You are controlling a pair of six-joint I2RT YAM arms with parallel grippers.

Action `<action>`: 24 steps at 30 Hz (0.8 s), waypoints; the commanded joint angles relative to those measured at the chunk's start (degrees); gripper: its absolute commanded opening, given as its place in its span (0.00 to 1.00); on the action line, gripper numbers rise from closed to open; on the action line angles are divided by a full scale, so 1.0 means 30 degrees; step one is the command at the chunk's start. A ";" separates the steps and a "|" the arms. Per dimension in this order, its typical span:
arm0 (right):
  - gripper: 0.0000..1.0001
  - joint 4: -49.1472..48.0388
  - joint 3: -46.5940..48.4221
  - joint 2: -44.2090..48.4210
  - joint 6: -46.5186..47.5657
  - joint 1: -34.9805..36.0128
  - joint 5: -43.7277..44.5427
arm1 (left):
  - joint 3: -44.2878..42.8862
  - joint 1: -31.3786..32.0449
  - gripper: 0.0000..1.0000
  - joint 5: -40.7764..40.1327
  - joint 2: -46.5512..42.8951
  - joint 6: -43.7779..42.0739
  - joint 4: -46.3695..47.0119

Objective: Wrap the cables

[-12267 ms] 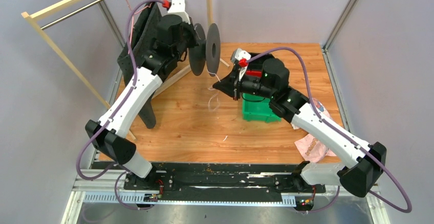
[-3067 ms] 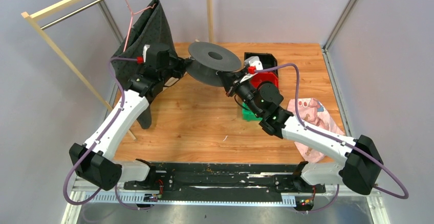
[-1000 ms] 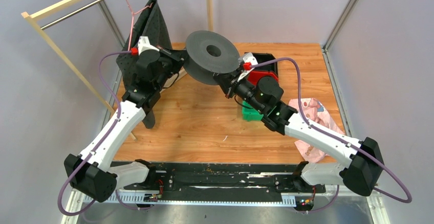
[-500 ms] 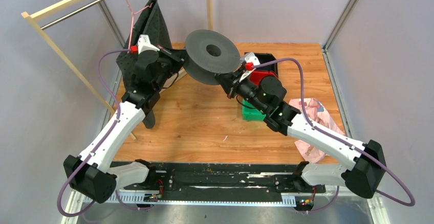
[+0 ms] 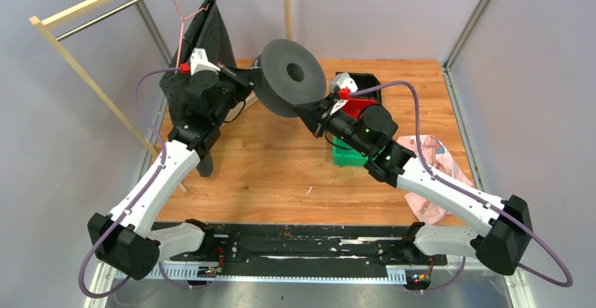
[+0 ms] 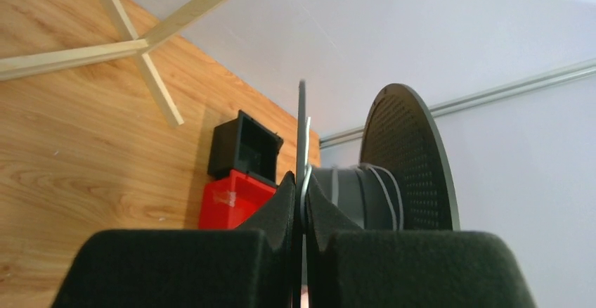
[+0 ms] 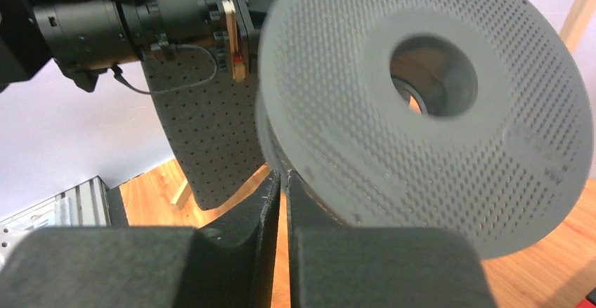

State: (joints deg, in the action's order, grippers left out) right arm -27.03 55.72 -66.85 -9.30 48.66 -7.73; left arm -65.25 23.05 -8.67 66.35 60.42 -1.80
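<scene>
Two grippers at spool (image 5: 284, 76), lifted above far edge of table (image 5: 281, 174). Left gripper (image 6: 302, 209) clamps flange tight; cables (image 6: 308, 146) lie around hub. Right gripper (image 7: 281, 202) nearly closed, thin slit, hold on cable not visible. Advice: keep wire taut, turn spool slowly.

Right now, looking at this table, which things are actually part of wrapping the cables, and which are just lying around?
In the job: spool, held by its flange in the left gripper; cable wound on its hub; right gripper at the spool's rim.
Lying about: green bin, red box, black box, pink bundle, dark hanging cloth.
</scene>
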 commanded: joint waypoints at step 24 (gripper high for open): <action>0.46 0.9690 0.0105 0.5684 -0.0034 -0.4527 0.4542 | -0.0740 0.0345 0.00 0.0752 0.0686 0.0707 -0.0365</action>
State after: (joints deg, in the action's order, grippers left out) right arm -7.94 54.85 -48.23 -3.77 44.45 4.78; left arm -63.81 23.86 -6.79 69.28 60.45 -6.11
